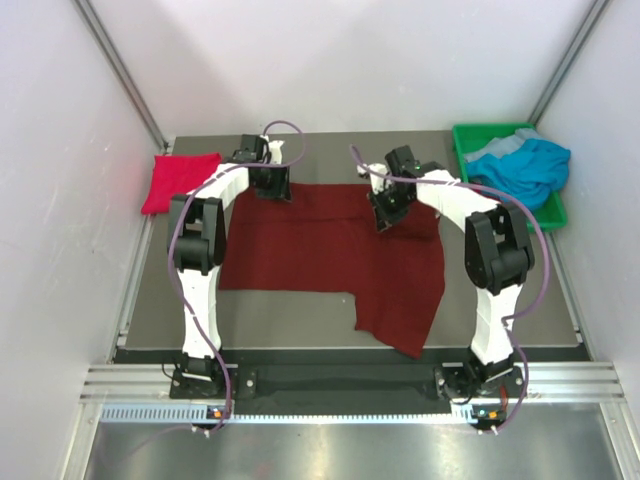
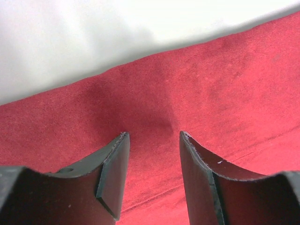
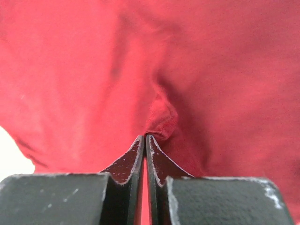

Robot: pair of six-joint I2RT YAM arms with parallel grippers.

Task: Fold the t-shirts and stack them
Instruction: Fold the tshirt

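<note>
The dark maroon t-shirt point(image 1: 320, 250) lies spread on the table, with one part hanging toward the front right. My left gripper point(image 1: 270, 185) is open at the shirt's far left edge. In the left wrist view its fingertips point(image 2: 152, 136) straddle the maroon cloth point(image 2: 211, 84) close to that edge. My right gripper point(image 1: 385, 222) is over the shirt's far right part and is shut on a small pinched fold point(image 3: 161, 119) of the cloth at its fingertips point(image 3: 146, 137). The crimson red t-shirt point(image 1: 180, 180) lies folded at the far left. The teal-blue t-shirt point(image 1: 520, 170) lies bunched in the bin.
The green plastic bin point(image 1: 475, 133) stands at the far right corner. White walls close in the table on the left, back and right. Both arms' cables arch over the back of the table.
</note>
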